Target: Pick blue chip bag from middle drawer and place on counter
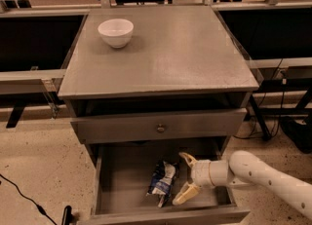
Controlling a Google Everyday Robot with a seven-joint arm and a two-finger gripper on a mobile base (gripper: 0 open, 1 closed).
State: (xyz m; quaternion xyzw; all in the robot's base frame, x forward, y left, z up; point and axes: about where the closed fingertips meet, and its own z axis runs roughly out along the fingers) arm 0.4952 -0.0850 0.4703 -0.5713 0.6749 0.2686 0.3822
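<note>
Gripper [182,179]: fingers held apart inside the middle drawer [122,182], just right of the blue chip bag [162,182] | bag lain flat on drawer floor | risk: foil may be shoved left or slipped if closed off-centre.

The single white arm [273,175] enters from the lower right of the camera view and reaches leftward, sloping slightly down from its upper link to the wrist. Small dark dots speckle its smooth rounded shell. The wrist [207,173] is a short pale cylinder with a thin darker ring around it. Ahead of it, the gripper [181,179] sits low inside the middle drawer [122,180], over the right part of its floor. Its two cream-coloured fingers [187,192] are spread wide apart, one angled up and one angled down, with the gap facing left toward the blue chip bag [163,182] just beside them. Nothing is held between them.
</note>
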